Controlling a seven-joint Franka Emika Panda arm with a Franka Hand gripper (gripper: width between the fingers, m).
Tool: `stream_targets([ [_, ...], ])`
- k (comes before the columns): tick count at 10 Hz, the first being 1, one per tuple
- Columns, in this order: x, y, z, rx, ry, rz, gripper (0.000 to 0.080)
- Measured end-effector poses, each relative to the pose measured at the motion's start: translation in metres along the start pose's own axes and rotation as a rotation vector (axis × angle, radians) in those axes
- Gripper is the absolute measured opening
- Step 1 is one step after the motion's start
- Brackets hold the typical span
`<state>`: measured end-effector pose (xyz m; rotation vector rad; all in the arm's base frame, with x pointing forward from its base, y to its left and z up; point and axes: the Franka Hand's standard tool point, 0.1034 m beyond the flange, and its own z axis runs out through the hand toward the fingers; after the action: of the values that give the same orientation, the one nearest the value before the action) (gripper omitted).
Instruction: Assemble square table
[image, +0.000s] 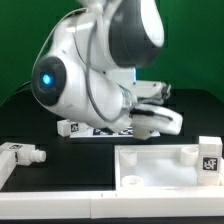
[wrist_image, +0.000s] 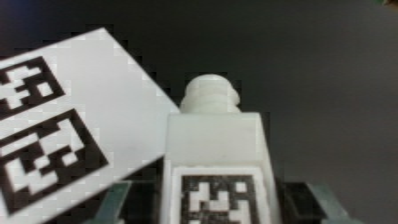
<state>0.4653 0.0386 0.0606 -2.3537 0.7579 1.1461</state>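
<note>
At eight o'clock on the black worktop (image: 22, 118), a stubby white plastic leg (image: 20, 155) lies cut off by the frame's edge. Just right of centre the gripper shows below the arm. The blurred wrist view shows a tagged white leg (wrist_image: 217, 130) between its fingers (wrist_image: 128, 202), beside the marker board (wrist_image: 63, 120); whether they clamp it is unclear. At four o'clock lies the white rimmed square plastic panel (image: 150, 168), before a green backdrop (image: 195, 40).

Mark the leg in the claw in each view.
Exterior view: the leg is under the arm, towards the exterior view's right of centre, low over the tabletop.
Wrist view: the leg is centred, held in the claw, its tag facing the camera.
Shared landmark: the marker board, lying beside the leg in both views.
</note>
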Motion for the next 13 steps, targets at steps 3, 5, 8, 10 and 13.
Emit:
stream_targets([
  [3,0.001,-0.018,-0.024,0.019,0.244,-0.075,0.0279],
  [5,0.000,-0.019,-0.024,0.019,0.344,-0.083,0.0279],
  [8,0.005,-0.047,-0.086,-0.007,0.530,-0.208,0.0281],
  [10,-0.007,-0.063,-0.095,-0.035,0.719,-0.213,0.0281],
  [13,0.000,-0.064,-0.095,-0.022,0.914,-0.249,0.0281],
])
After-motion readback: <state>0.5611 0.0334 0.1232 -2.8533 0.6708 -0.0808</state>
